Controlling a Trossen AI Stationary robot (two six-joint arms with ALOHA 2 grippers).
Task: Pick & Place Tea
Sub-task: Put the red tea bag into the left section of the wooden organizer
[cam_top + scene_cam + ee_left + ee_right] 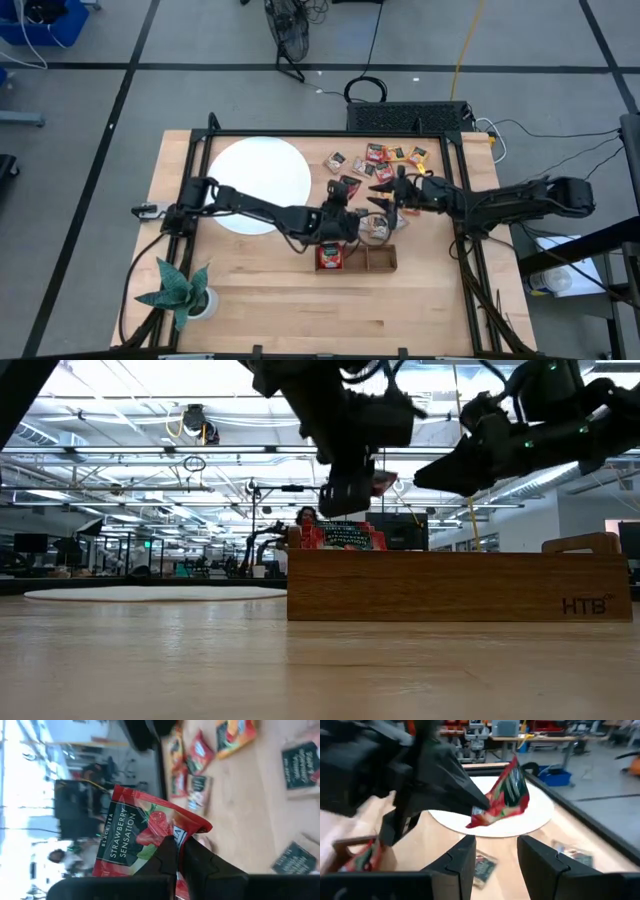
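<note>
Red strawberry sachet (145, 835) pinched at one edge between left gripper (179, 851) fingers, held in the air behind the wooden tray (380, 262); more red sachets (331, 257) already stand in the tray's end compartment. Right gripper (494, 851) hovers close by, fingers apart, empty; loose tea sachets (380, 160) lie scattered beside the white disc (258, 182)

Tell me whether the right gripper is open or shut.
Open: the right gripper shows a clear empty gap between its fingers, facing the red sachet the left gripper holds.
</note>
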